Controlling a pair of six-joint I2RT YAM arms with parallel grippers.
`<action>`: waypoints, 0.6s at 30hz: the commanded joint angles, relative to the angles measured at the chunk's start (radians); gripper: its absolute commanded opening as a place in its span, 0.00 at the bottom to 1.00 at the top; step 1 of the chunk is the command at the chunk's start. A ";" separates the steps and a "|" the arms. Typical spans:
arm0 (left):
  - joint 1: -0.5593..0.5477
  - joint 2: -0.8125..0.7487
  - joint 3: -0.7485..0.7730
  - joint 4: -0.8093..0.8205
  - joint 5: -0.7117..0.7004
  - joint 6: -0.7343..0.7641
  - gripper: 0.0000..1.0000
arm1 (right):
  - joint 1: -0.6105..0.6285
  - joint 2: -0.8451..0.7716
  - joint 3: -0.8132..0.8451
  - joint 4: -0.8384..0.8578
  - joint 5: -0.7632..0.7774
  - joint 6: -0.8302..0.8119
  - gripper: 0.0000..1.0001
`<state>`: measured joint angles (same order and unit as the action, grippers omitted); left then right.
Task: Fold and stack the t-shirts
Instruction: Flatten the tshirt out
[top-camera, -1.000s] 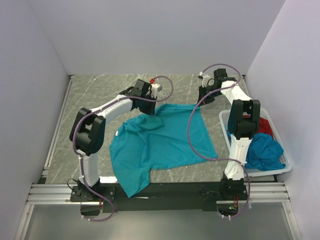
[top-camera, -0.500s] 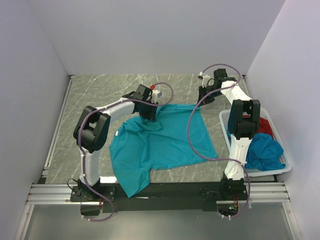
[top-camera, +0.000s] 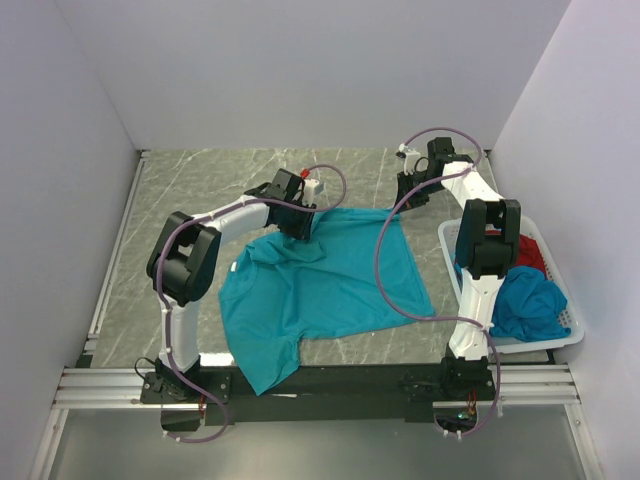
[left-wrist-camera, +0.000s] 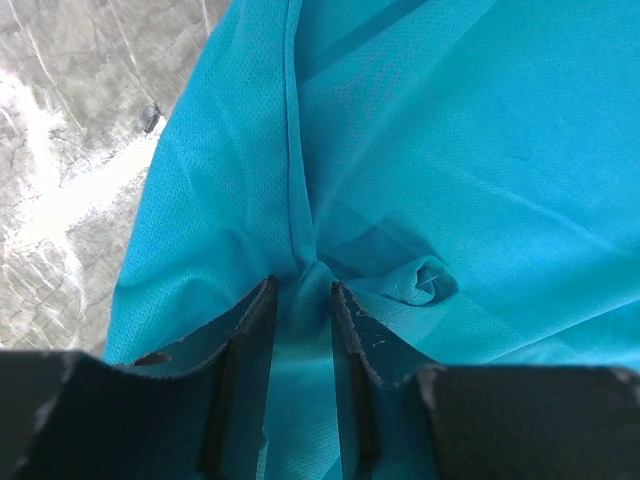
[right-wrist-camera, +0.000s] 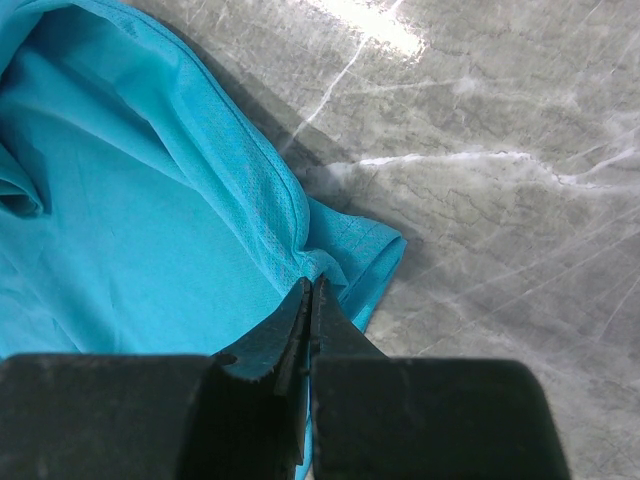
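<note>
L arm (top-camera: 240, 208) reaching fwd, jaws slightly apart astride teal t-shirt (top-camera: 320, 290) ridge (not pinching); R jaws clamped on its hem.

No text, label, brand, number or sign can be read in any of the three views.

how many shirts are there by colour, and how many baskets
teal t-shirt: 1, spread on the table
blue t-shirt: 1, in the basket
red t-shirt: 1, in the basket
white basket: 1
total: 3 shirts and 1 basket, 4 things
</note>
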<state>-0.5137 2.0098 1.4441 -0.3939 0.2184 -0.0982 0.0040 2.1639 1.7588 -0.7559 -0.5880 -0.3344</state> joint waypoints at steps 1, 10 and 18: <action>0.003 -0.045 0.042 -0.005 -0.011 0.003 0.34 | 0.001 -0.030 0.008 -0.014 -0.012 -0.009 0.00; 0.006 -0.052 0.081 -0.025 -0.004 -0.001 0.39 | 0.001 -0.030 0.010 -0.014 -0.013 -0.012 0.00; 0.007 -0.045 0.088 -0.043 -0.011 0.011 0.39 | 0.002 -0.030 0.008 -0.016 -0.013 -0.011 0.00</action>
<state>-0.5091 2.0090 1.4933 -0.4294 0.2115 -0.0978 0.0040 2.1639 1.7588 -0.7563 -0.5880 -0.3347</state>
